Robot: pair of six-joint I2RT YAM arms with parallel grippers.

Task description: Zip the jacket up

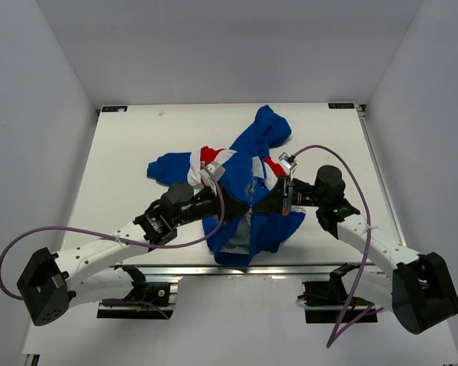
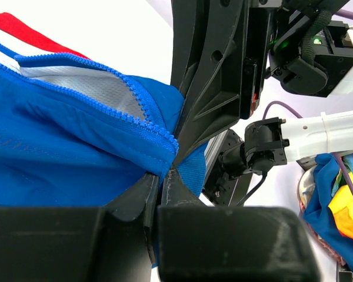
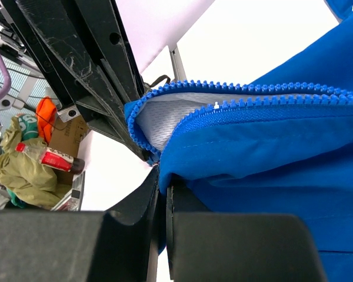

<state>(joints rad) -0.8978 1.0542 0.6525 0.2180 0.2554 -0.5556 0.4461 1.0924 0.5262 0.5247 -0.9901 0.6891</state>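
Note:
The royal-blue jacket (image 1: 248, 191) with red and white bands lies crumpled in the middle of the table, its hood toward the back. Its front is open, with grey mesh lining showing between the two zipper edges (image 2: 142, 111). My left gripper (image 1: 243, 200) is shut on the bottom corner of one front panel (image 2: 76, 170). My right gripper (image 1: 261, 204) is shut on the bottom corner of the other panel (image 3: 270, 170), beside its zipper teeth (image 3: 235, 108). The two grippers meet tip to tip over the jacket's lower front. The zipper slider is not clearly visible.
The white table (image 1: 130, 145) has a metal rail along its near edge (image 1: 290, 268). White walls enclose three sides. Purple cables (image 1: 76, 232) loop off both arms. Clutter lies below the table (image 3: 29, 153) in the right wrist view.

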